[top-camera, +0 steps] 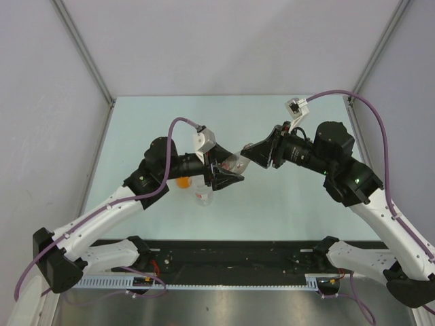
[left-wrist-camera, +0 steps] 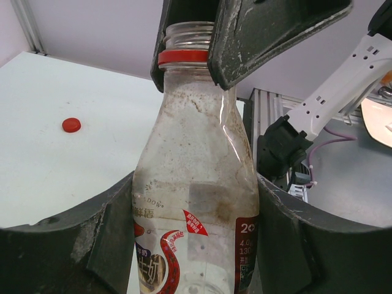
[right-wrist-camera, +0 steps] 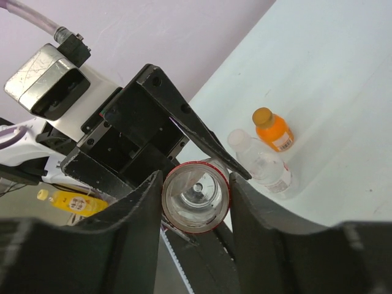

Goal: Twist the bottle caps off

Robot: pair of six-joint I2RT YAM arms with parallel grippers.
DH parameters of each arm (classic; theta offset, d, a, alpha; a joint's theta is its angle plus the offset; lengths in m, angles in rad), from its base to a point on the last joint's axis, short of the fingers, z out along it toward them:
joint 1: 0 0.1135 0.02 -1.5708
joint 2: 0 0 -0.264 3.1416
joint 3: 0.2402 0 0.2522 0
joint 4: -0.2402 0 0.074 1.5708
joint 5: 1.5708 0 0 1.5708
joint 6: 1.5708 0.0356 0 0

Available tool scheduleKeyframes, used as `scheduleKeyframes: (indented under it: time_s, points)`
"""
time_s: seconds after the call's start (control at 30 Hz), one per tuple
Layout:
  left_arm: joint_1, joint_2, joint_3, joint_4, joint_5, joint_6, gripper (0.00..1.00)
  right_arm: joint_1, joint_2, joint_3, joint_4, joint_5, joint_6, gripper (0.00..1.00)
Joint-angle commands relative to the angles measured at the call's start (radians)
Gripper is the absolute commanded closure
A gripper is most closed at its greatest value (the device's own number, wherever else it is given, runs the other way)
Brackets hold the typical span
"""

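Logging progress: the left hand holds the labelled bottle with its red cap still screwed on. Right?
No. The left hand does hold the labelled bottle, but its red cap is off: the left wrist view shows bare threads and the cap lying on the table.

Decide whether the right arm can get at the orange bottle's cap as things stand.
Probably not yet: the right gripper is clamped on the labelled bottle, which the left gripper holds. The orange cap itself sits unobstructed.
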Motion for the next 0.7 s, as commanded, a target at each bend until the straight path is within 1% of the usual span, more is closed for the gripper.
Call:
scheduleKeyframes:
  time_s: [0.0,0.03,0.07,0.13,0.17,0.2,0.27,0.33,0.37,0.43,0.47,0.63,0.67]
  points:
    - [-0.007,-0.032,0.038,0.036,-0.017,0.023,0.91,0.009,-0.018,0.006,0.01,0.008,-0.008,0.63]
    - [-0.009,-0.035,0.033,0.035,-0.02,0.023,0.89,0.011,-0.018,0.006,0.011,0.008,-0.009,0.66]
    - [-0.009,-0.04,0.032,0.035,-0.024,0.024,0.86,0.014,-0.02,0.006,0.011,0.008,-0.012,0.74]
    - [-0.009,-0.049,0.027,0.035,-0.038,0.024,0.77,0.012,-0.021,0.006,0.01,0.007,-0.011,0.82]
    - [-0.01,-0.051,0.027,0.032,-0.043,0.026,0.62,0.015,-0.023,0.006,0.008,0.007,-0.014,0.93]
    - [-0.009,-0.057,0.027,0.027,-0.05,0.024,0.54,0.015,-0.021,0.006,0.008,0.008,-0.014,0.99]
    - [-0.009,-0.058,0.032,0.012,-0.075,0.023,0.4,0.017,-0.031,0.006,0.004,0.013,-0.014,1.0]
    - [-0.009,-0.063,0.038,-0.006,-0.092,0.023,0.34,0.017,-0.035,0.006,0.005,0.011,-0.017,1.0]
    - [-0.009,-0.064,0.038,-0.011,-0.115,0.021,0.17,0.017,-0.04,0.006,0.007,0.016,-0.015,1.0]
    - [-0.009,-0.075,0.039,-0.022,-0.133,0.018,0.1,0.015,-0.046,0.006,0.005,0.019,-0.02,1.0]
    - [-0.009,-0.08,0.039,-0.025,-0.158,0.021,0.01,0.015,-0.049,0.006,0.002,0.027,-0.022,1.0]
    - [-0.01,-0.124,0.042,-0.069,-0.257,0.044,0.0,-0.015,-0.063,0.023,-0.03,0.071,-0.041,1.0]
    - [-0.009,-0.142,0.044,-0.079,-0.277,0.052,0.0,-0.02,-0.064,0.027,-0.047,0.121,-0.048,1.0]
